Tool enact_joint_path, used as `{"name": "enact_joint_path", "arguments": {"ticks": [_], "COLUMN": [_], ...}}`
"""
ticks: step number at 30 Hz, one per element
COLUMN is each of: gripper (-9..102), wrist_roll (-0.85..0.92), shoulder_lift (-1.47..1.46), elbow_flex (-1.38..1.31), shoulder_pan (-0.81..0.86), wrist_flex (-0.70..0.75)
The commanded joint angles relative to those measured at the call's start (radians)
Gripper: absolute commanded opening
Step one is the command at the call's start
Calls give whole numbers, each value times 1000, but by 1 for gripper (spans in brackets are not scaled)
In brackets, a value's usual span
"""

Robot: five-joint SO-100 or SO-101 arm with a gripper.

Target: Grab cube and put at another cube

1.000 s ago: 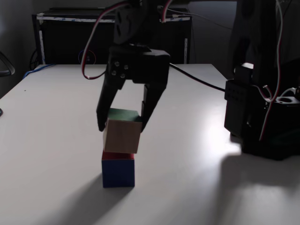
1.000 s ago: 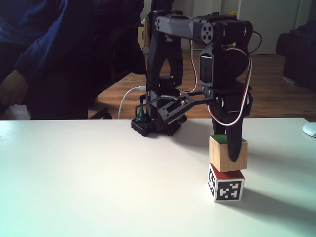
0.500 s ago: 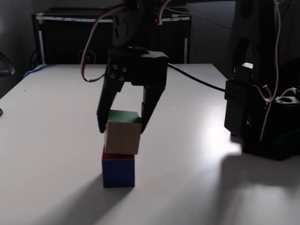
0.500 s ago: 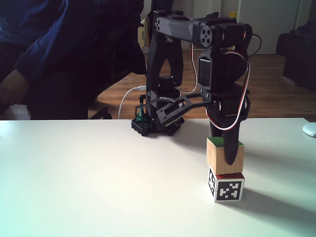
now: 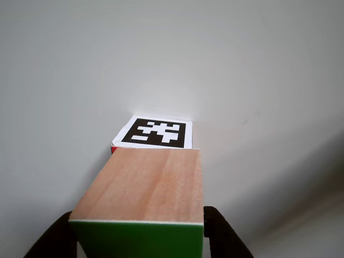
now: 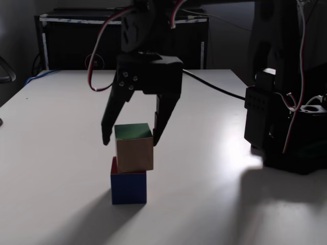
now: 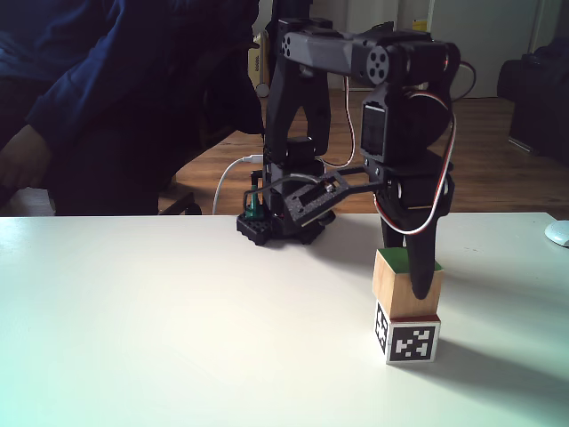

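Observation:
The cube [image 6: 134, 148], green face up, sits level on another cube [image 6: 128, 187], whose near face in this fixed view is blue with a red strip at the top. In another fixed view the wooden cube [image 7: 397, 285] rests on the black-and-white marker cube [image 7: 412, 340]. My gripper [image 6: 131, 141] straddles the upper cube, open, with the left finger clearly apart from it. In the other view the fingertips [image 5: 221, 236] flank the green-faced cube [image 5: 144, 185], and the marker face [image 5: 157, 133] shows beyond it.
My arm's base [image 7: 283, 222] stands at the table's back, with a person in dark blue [image 7: 107, 98] behind the left side. In another fixed view the same base with its cables occupies the right of the table. A black box [image 6: 76, 43] lines the far edge.
The green-faced cube was tilted between the fingers; it now sits level on the marker cube. The jaws have spread wider and the left finger has come off the cube.

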State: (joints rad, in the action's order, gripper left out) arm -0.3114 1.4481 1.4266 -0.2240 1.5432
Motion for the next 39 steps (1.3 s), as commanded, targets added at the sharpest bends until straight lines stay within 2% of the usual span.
{"name": "enact_joint_path", "arguments": {"ticks": [1,6,17,19,25,29,35,39], "gripper": [38,42,46,46,44,44,47,35], "wrist_roll": [-11,-37,-52,-49,21,135,313,379], "shoulder_lift": [5,5,127,178,511,805,1315,1394], "elbow_flex": [-46,-69,-193,-204,-71,114,569,721], "shoulder_pan": [-17,-35,-75,-89,-94,11,334,512], "wrist_flex": [11,44,218,261,264,253,86,-3]}}
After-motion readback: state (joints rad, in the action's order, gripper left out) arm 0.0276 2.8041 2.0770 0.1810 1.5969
